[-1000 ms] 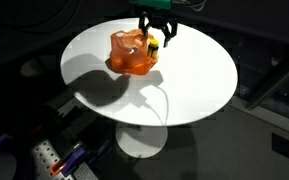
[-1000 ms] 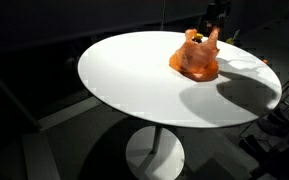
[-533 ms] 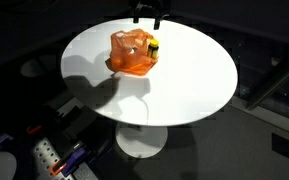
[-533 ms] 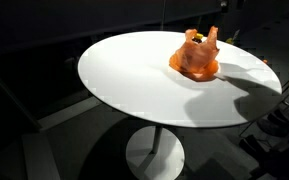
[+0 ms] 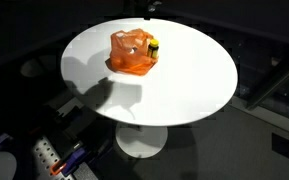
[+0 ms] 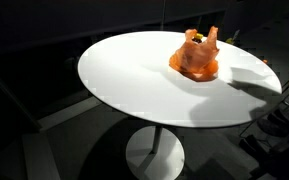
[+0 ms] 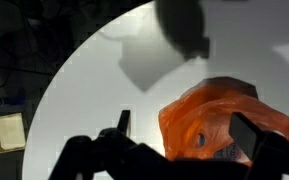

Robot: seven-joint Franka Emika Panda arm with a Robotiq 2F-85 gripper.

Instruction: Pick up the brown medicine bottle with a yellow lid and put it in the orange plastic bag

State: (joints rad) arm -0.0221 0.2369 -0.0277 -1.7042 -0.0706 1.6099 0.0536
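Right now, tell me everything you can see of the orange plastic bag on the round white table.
The orange plastic bag looks thin, glossy and slightly see-through. It is crumpled but standing up, mouth open upward, with two peaks of plastic poking up. It rests off centre on the round white table. A brown medicine bottle with a yellow lid stands upright against its edge; whether it is inside cannot be told. Nothing else touches the bag.
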